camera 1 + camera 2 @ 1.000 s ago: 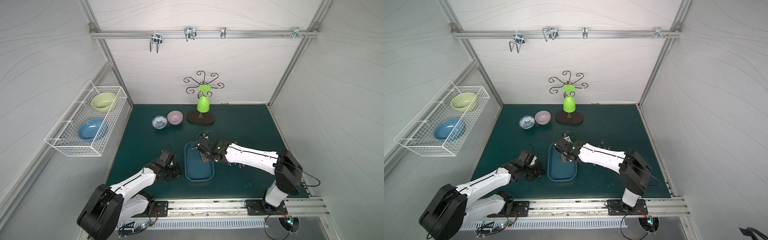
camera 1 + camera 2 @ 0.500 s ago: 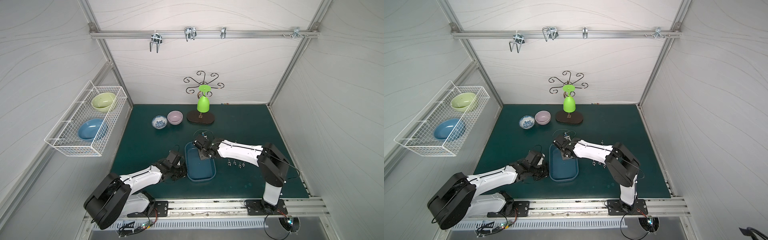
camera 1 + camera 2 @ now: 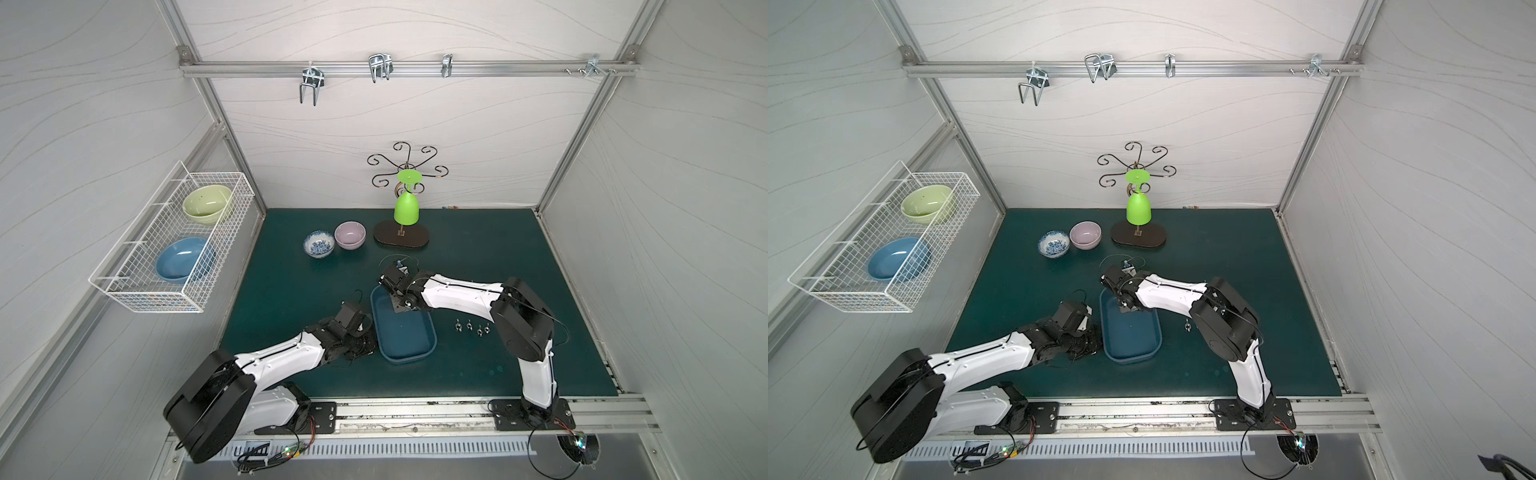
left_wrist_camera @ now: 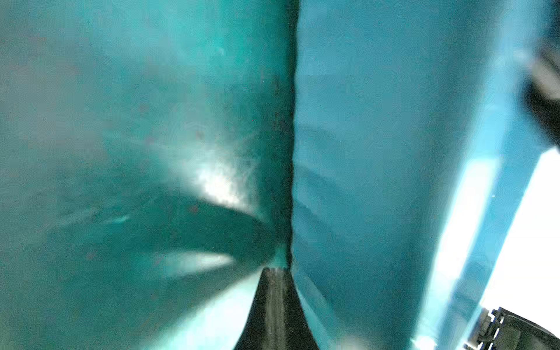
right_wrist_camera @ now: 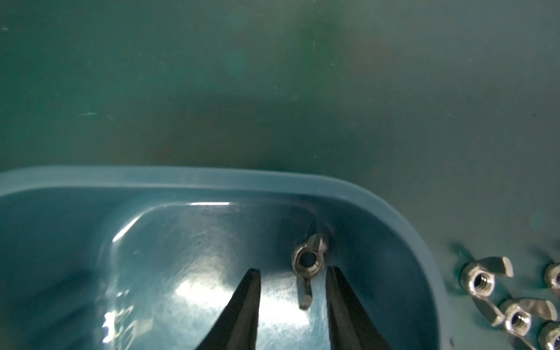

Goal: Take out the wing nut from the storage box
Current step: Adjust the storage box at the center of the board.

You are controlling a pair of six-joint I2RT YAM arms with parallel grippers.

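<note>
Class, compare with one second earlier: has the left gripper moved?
Yes. The left gripper has shifted toward the storage box, closing the gap; its tip now sits at the box's side wall.

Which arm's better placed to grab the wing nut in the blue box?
Right. The right hand is open inside the storage box, the wing nut partly between its fingers. The left hand is shut, outside the box's wall.

Both arms [image 3: 282,357] have white shells [image 3: 457,293], black joints [image 3: 521,328], thin black cables [image 3: 529,451], tapered black fingers [image 5: 242,309].
</note>
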